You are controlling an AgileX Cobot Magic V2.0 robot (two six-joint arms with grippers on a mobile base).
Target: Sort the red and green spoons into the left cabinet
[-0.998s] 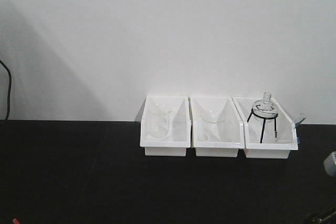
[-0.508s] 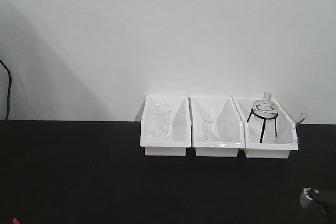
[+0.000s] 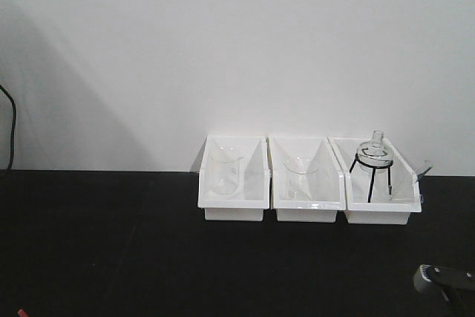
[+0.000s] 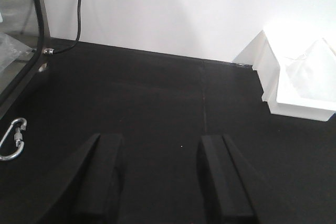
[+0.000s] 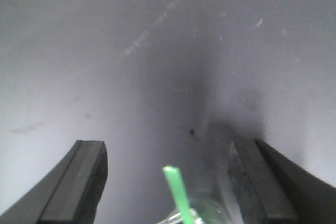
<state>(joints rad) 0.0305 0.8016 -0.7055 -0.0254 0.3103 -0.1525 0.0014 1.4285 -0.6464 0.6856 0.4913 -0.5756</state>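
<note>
Step in hand, as I read it: pickup of the green spoon point(image 5: 176, 186) with the right gripper point(image 5: 167, 149). The jaws stand wide apart with the handle rising between them, touching neither pad. Nothing is clamped.

The spoon shows as a thin bright green stick with a squared tip, tilted slightly left. Its lower end runs off the frame bottom into something clear and greenish; I can't tell what. Behind it is a grey scuffed surface point(image 5: 157, 51) — cabinet or not, I can't say.

The left gripper point(image 4: 160, 139) hovers over the black worktop point(image 4: 147, 93), jaws apart and empty.

The front view has a red speck point(image 3: 21, 312) at the bottom-left edge, too small to call it the red spoon. The three white bins point(image 3: 309, 214) hold glassware and a black tripod stand.

Next move, my judgement: centre the handle, close on it gently — slim plastic, it will likely slip or twist — then lift and carry it left.
</note>
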